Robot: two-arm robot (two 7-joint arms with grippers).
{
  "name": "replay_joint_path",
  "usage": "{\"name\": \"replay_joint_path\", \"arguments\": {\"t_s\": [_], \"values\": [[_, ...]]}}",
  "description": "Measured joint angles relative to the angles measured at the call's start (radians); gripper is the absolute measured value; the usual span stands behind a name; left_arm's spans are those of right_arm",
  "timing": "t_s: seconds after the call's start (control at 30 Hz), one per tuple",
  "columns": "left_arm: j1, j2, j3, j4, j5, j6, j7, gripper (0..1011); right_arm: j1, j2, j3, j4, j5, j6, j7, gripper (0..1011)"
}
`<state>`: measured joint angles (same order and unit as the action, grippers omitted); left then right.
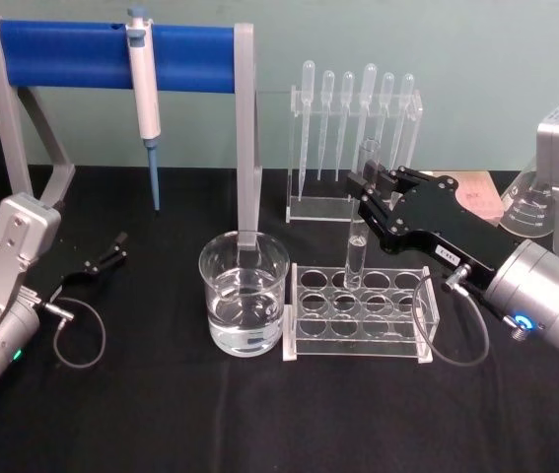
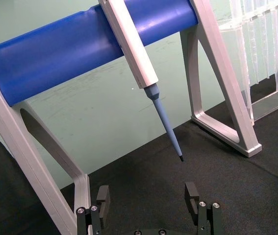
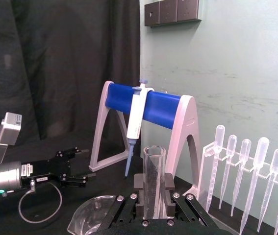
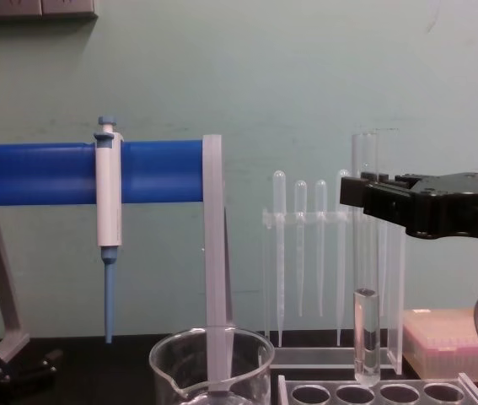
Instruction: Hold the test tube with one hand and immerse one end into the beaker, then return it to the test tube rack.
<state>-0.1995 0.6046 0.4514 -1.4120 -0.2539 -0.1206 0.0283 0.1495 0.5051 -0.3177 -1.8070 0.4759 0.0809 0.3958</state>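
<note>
1. The test tube [image 1: 359,222] is held upright, rim up, over the back row of the test tube rack [image 1: 358,353]. Its rounded end is seen at a hole there, but whether it has entered cannot be told.
2. The tube is gripped on its upper part by the right pincer [image 1: 366,184], which is clenched on the glass from both sides. The arm is seen reaching in from the right.
3. The beaker [image 1: 244,296], partly filled with clear liquid, is set on the black worktop [image 1: 259,424]. It is placed just beside the rack's left end and apart from the tube.
4. The left pincer [image 1: 111,254] is seen low at the worktop's left side, released, with nothing between its fingers.
5. Behind the beaker, a white-and-blue pipettor [image 1: 144,89] is hung on a blue-barred stand [image 1: 62,54].
6. Behind the rack, plastic pipettes [image 1: 368,99] are hung in a clear acrylic stand [image 1: 304,209].
</note>
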Motion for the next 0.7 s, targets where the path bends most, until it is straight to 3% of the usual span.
{"name": "replay_joint_path", "arguments": {"t_s": [0.7], "values": [[0.0, 0.0, 0.0, 0.0, 0.0, 0.0, 0.0, 1000, 0.0, 0.0, 0.0, 0.0, 0.0, 0.0, 0.0, 228]]}}
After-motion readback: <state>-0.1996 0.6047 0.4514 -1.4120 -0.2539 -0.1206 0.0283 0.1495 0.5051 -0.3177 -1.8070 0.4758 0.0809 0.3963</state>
